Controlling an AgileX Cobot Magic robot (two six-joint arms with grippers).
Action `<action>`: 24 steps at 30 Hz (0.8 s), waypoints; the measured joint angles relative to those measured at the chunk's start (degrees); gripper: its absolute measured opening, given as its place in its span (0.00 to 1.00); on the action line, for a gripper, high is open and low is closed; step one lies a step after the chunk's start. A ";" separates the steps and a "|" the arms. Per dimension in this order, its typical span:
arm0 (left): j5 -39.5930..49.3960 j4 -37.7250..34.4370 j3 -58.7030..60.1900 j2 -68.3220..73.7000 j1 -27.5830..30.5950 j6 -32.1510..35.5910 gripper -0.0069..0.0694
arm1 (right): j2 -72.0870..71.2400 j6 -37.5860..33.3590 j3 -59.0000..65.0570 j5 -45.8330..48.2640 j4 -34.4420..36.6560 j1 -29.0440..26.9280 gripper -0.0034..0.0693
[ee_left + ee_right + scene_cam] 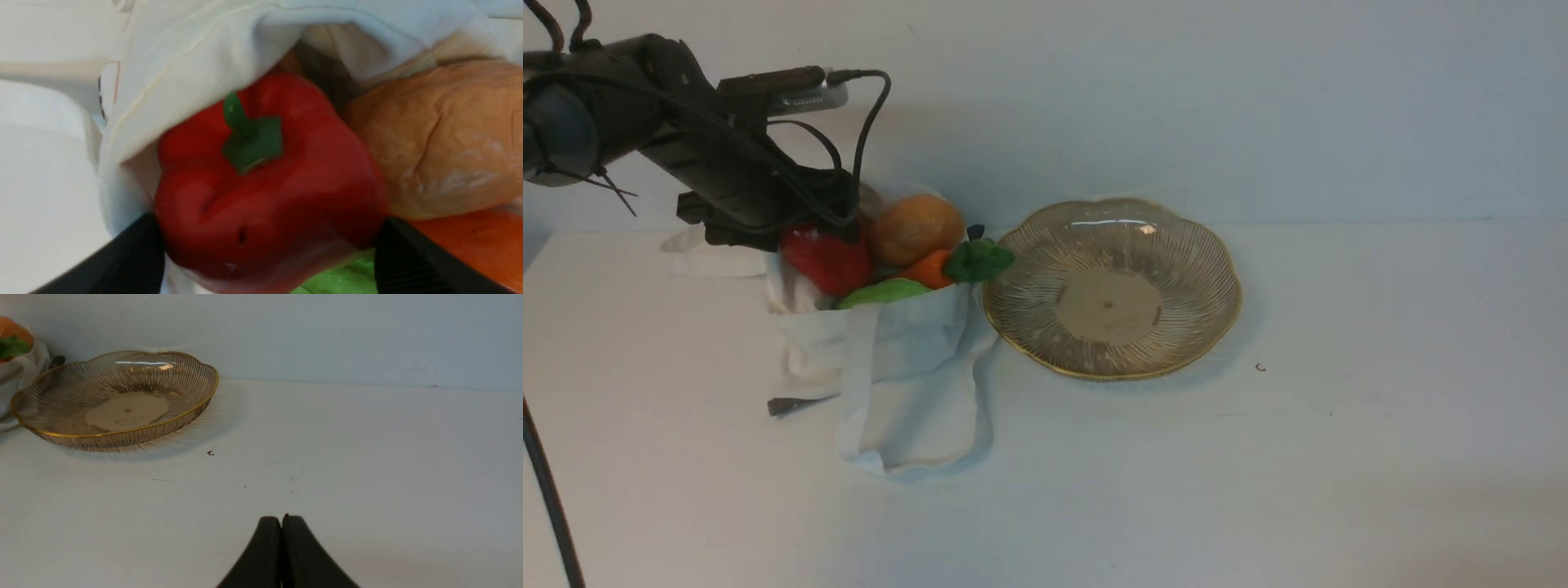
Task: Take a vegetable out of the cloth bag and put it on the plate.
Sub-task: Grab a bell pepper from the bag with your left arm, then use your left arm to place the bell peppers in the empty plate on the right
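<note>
Red: logged vegetable [827,260] in cloth bag [907,359] mouth, 9 o'clock from potato [916,229] | saw left end effector [269,253] open around it, right end effector [282,539] pressed together | noted plate [1176,245] at 3 o'clock of bag | feared glossy-skin slip or hem snag

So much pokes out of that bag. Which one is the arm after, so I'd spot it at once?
Find the white cloth bag left of the amber glass plate. At the left end of its open mouth, between the black fingers of the left gripper, sits the red bell pepper. It alone is glossy red with a green stem, unlike the brown potato and orange carrot near it.
</note>
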 joint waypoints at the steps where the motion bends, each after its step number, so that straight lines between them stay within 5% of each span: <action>1: 0.00 0.00 0.00 0.00 0.00 0.00 0.88 | 0.00 0.00 0.00 0.00 0.00 0.00 0.03; 11: 8.01 -1.01 -0.01 -8.01 0.00 9.23 0.86 | 0.00 0.00 0.00 0.00 0.00 0.00 0.03; 17: 11.32 -10.74 -0.06 -15.93 -0.84 10.57 0.86 | 0.00 0.00 0.00 0.00 0.00 0.00 0.03; 24: 7.28 -19.23 -0.06 -14.56 -15.36 21.28 0.86 | 0.00 0.00 0.00 0.00 0.00 0.00 0.03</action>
